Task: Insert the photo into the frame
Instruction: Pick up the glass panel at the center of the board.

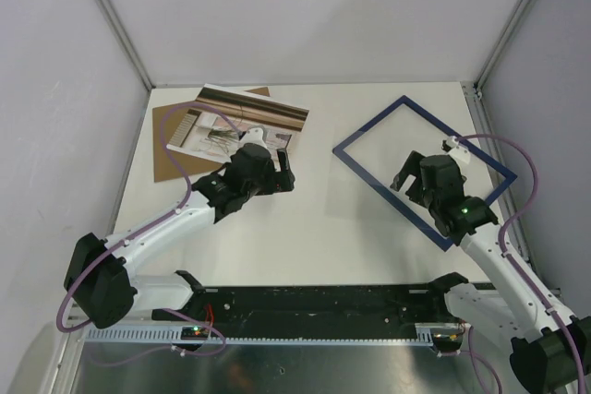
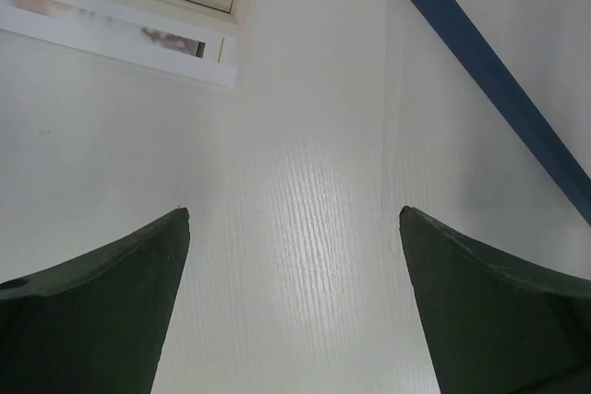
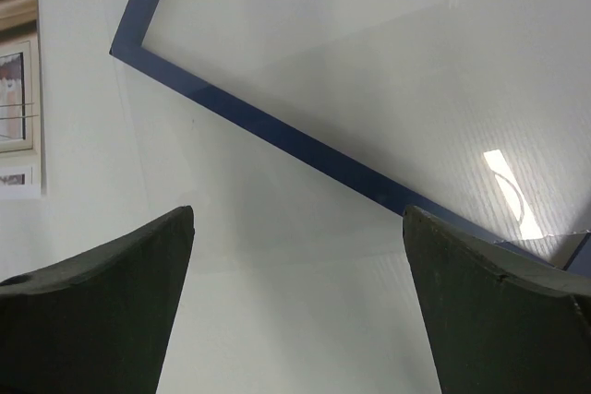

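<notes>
Left gripper and right gripper both hang with fingers spread wide and nothing between them, bare tabletop showing between them in each wrist view. The white table carries everything. On its right half lies the frame, navy face up and empty, turned diamond-wise so its long axis runs from far-left to near-right; the right gripper sits over its near-right part, inside the opening. On the far-left lies a brown backing board, and resting partly on it is the photo, curtains and radiator showing, its long axis running roughly left to right with a slight tilt.

The photo lies just to the far-left of the left gripper, whose body covers the print's near-right corner from above, so the left arm looks much the nearer one for picking it up. Photo and frame are well apart, with open table between them.
</notes>
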Controlling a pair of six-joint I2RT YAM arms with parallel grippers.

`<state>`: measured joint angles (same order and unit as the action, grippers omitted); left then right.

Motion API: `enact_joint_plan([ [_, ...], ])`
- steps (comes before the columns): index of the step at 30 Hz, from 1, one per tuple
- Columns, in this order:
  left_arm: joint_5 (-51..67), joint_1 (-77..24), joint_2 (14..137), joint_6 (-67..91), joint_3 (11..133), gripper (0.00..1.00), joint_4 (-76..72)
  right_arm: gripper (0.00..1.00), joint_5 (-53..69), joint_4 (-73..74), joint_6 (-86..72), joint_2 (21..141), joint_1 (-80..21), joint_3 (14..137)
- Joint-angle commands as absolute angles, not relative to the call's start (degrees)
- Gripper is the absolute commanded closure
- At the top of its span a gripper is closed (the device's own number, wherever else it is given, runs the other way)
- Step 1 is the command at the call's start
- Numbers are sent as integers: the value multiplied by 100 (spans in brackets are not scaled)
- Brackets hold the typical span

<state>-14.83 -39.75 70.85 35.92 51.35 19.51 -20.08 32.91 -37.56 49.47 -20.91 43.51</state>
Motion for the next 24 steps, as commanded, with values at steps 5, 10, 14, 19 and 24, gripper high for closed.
enact_joint_plan([
  [5, -1282, -4052, 7052, 3128, 5330, 0, 1762, 1, -1941, 3193, -3613, 4858, -1935, 4348],
  [10, -1555, -4482, 7225, 2850, 5456, 0, 1669, 1, -1768, 3226, -3580, 4622, -1730, 4350],
  [14, -2101, -5097, 7699, 2440, 5753, 0, 1563, 1, -1706, 3401, -3577, 4586, -1519, 4421],
  [19, -3030, -6110, 8736, 1277, 6373, 0, 1238, 1, -1658, 3780, -3558, 4631, -1024, 4738],
  [24, -3718, -7003, 10057, 1, 7093, 0, 787, 1, -1375, 4151, -3523, 4615, -490, 4991],
])
